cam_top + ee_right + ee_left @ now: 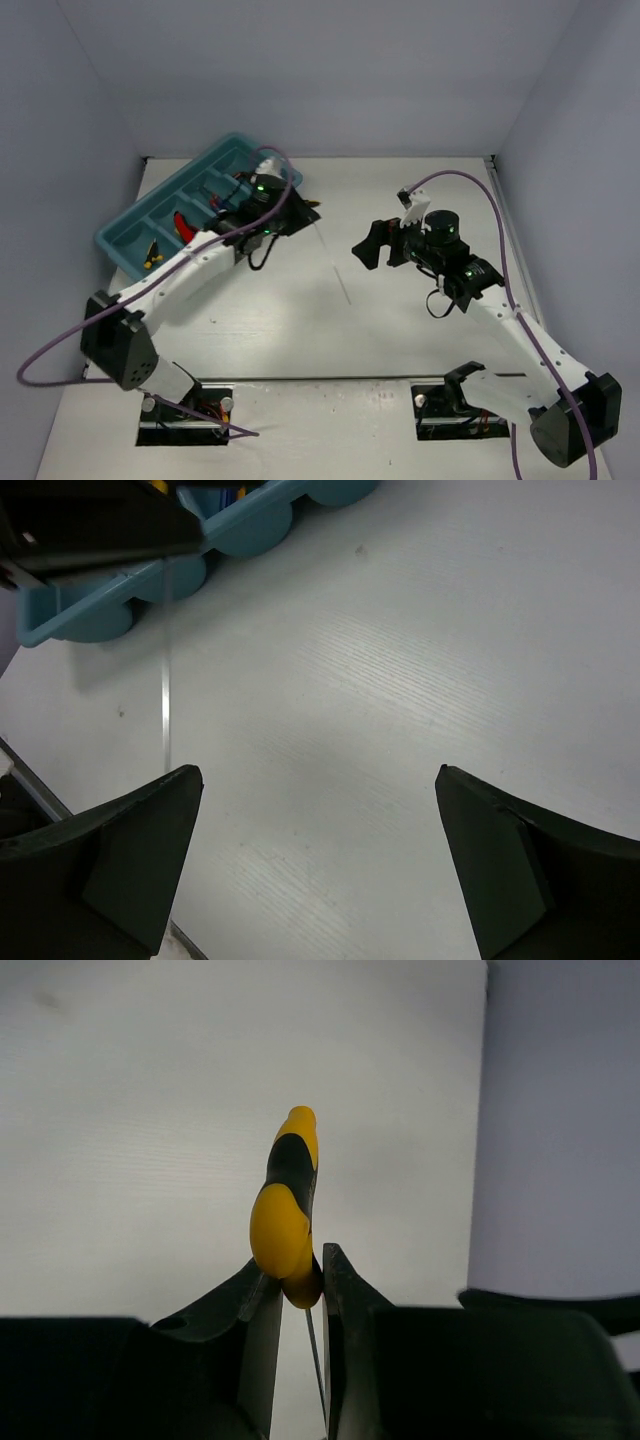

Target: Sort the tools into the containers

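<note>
I read left gripper [298, 1272] clamped on yellow-black T-handle driver [285, 1210] | its thin shaft [166, 690] slants between right gripper [315, 780], jaws apart, and teal tray [255, 525] | left arm [190, 265] overlaps tray

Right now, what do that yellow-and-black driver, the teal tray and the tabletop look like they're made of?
The driver has a handle that looks like moulded plastic, glossy yellow with black inlays, perhaps rubbery; its thin shaft gleams silver, likely steel. The teal tray has smooth, rounded one-piece walls, probably plastic. The tabletop is white with faint grain lines, perhaps laminate or painted wood.
</note>
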Tool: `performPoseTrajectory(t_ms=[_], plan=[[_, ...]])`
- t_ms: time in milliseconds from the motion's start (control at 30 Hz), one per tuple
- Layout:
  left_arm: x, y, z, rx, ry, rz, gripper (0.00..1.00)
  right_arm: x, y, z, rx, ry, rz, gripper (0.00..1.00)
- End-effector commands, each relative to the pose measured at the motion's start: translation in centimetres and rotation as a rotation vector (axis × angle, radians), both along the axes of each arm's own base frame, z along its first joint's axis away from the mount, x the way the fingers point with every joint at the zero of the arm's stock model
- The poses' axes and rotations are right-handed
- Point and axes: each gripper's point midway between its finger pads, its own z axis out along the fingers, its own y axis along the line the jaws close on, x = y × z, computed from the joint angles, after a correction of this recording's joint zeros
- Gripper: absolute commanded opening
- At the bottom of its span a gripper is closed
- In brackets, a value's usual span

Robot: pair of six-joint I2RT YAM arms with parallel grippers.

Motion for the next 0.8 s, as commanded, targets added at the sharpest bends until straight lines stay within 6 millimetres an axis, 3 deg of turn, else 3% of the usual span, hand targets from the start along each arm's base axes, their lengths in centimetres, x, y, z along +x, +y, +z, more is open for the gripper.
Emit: performPoseTrajectory(t_ms=[0, 67, 233, 400, 533, 767], plan=[[-1.2, 12.9, 2.8, 0.138, -0.005, 0.261, 0.00, -0.9, -0.4, 3.0, 0.022, -0.099, 0.013, 1.00], [-2.6, 18.3, 2.2, 0.174, 0.037, 0.367, 0.00, -1.5, -0.9, 2.3, 0.014, -0.093, -0.001, 1.00], [-4.8, 28.8, 1.4, 0.196, 0.081, 0.611, 0.00, -2.9, -1.3, 1.5, 0.043, -0.077, -0.003, 1.00], [-4.8, 34.1, -0.9, 0.181, 0.169, 0.738, 0.00, -4.0, -1.3, 1.1, 0.050, -0.052, 0.015, 1.00], [-3.4, 37.3, -2.8, 0.171, 0.228, 0.817, 0.00, -4.7, -0.8, 1.3, 0.046, -0.059, 0.043, 1.00], [-1.0, 40.4, -6.4, 0.161, 0.331, 0.856, 0.01, -5.4, -0.8, 1.4, 0.021, -0.074, 0.054, 1.00]])
